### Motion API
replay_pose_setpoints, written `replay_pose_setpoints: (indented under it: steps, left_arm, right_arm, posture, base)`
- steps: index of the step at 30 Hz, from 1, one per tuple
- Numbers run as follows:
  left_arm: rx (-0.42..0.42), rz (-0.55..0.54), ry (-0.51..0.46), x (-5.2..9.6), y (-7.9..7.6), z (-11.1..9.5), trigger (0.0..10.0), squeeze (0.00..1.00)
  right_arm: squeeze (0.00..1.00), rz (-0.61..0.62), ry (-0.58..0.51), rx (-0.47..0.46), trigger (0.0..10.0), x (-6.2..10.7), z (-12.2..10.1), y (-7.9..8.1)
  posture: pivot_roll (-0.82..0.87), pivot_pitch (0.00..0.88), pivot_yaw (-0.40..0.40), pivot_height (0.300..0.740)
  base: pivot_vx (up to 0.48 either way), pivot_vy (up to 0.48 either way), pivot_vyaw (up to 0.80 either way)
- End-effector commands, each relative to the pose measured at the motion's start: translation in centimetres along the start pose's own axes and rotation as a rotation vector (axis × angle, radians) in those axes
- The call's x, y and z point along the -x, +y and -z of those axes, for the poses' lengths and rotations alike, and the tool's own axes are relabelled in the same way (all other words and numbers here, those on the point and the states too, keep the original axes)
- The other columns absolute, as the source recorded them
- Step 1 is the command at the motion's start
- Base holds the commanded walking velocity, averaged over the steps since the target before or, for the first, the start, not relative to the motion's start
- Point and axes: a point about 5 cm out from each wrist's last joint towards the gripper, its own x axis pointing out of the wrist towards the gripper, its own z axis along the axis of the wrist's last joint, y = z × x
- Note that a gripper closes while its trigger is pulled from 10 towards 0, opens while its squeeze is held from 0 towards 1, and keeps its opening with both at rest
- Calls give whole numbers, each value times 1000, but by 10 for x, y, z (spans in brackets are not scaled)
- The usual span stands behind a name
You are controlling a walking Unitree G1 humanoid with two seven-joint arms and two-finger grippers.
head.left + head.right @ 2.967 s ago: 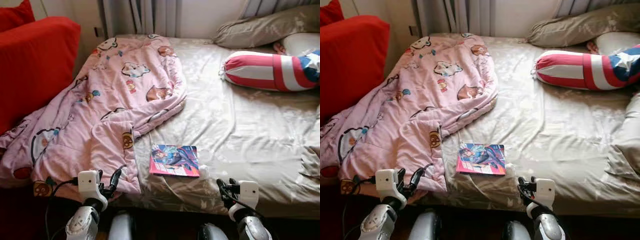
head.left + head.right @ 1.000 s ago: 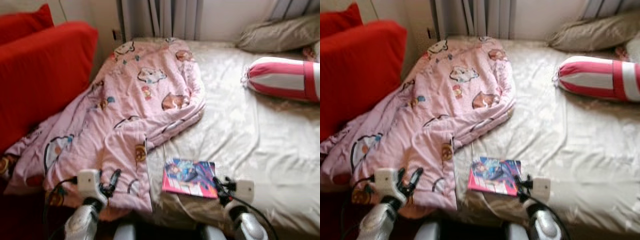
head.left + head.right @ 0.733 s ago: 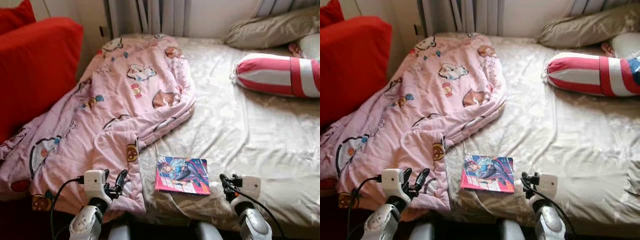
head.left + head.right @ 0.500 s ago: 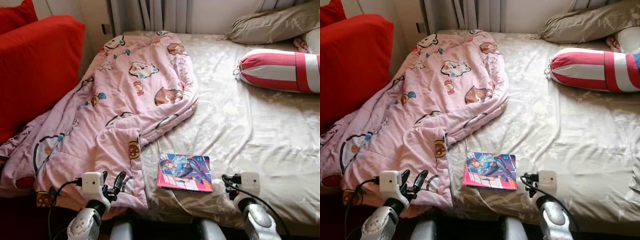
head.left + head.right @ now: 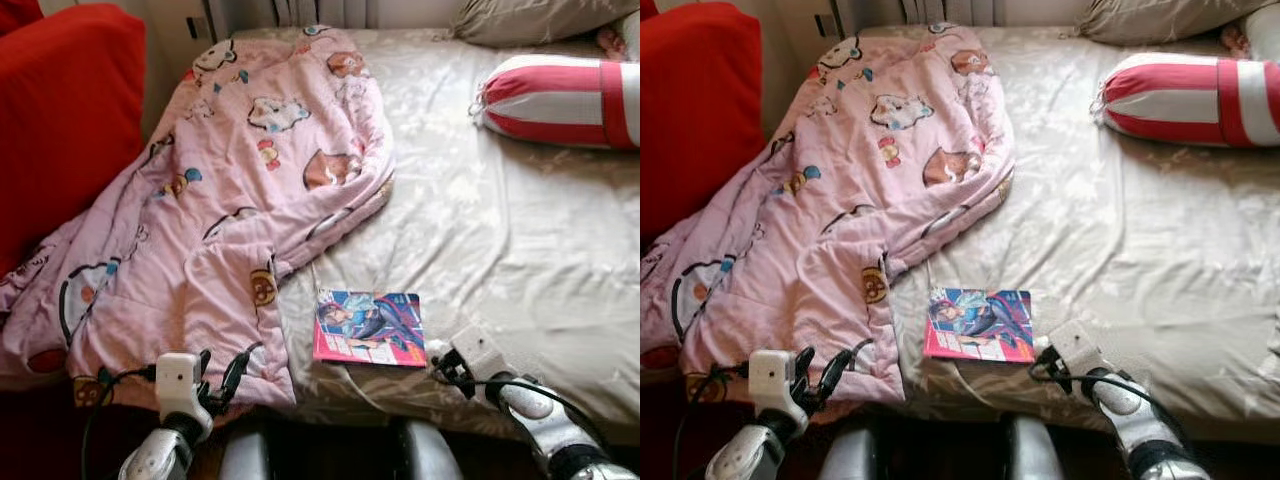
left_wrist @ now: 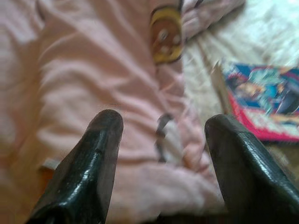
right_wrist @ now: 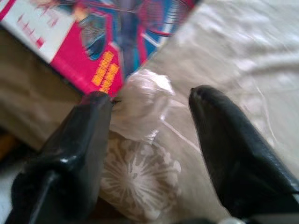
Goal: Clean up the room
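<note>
A colourful comic book lies flat on the beige sheet near the bed's front edge. A small crumpled clear wrapper sits against the book's near right corner. My right gripper is open and hovers just over that wrapper, one finger on either side of it; in the left eye view the right gripper is at the bed's edge, right of the book. My left gripper is open and empty, low over the hem of the pink cartoon blanket, left of the book.
The pink blanket covers the bed's left half and hangs over its front edge. A red and white striped bolster and a beige pillow lie at the back right. A red sofa stands on the left. The beige sheet is rumpled.
My right arm has reached forward and to the left, bringing its gripper to the book's near right corner. The camera has tilted down. The left gripper has barely moved.
</note>
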Motion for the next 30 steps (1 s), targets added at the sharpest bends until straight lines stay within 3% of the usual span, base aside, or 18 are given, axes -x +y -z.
replay_pose_setpoints:
  steps: [1,6,7,8,9,14,17,28,30]
  left_arm:
    - [-5,-3,22,7,6,0,10000,0]
    - [-12,-7,37,13,9,-1,10000,0]
    - [-14,-6,45,15,9,-2,10000,0]
    - [-15,-5,49,17,9,-2,10000,0]
    - [-15,-3,52,18,9,-2,10000,0]
    - [-16,10,89,23,9,2,10000,0]
    - [-16,12,96,25,9,3,10000,0]
    - [-11,6,108,30,8,2,10000,0]
    - [-10,5,110,32,8,2,10000,0]
  right_arm:
    - [1000,-35,28,54,10000,2,2,-3]
    - [1000,-46,31,183,10000,3,-7,-16]
    - [725,-66,34,249,10000,4,-11,-20]
    - [725,-89,35,256,10000,5,-12,-21]
    - [0,-106,35,267,10000,5,-12,-22]
    - [0,-160,102,459,10000,7,-9,-23]
    - [0,-195,148,515,10000,7,-5,-21]
    - [0,-90,180,610,10000,5,-13,-34]
    - [0,-74,183,584,10000,4,-14,-35]
  posture:
    - [137,254,61,615]
    - [146,270,76,615]
    - [146,270,83,615]
    - [146,270,83,615]
    - [147,272,85,615]
    - [143,270,88,615]
    - [143,270,89,615]
    - [153,263,91,615]
    - [153,267,92,615]
  base:
    - [0,0,0]
    - [0,0,0]
    - [0,0,0]
    - [0,0,0]
    - [0,0,0]
    - [0,0,0]
    - [0,0,0]
    - [0,0,0]
    - [0,0,0]
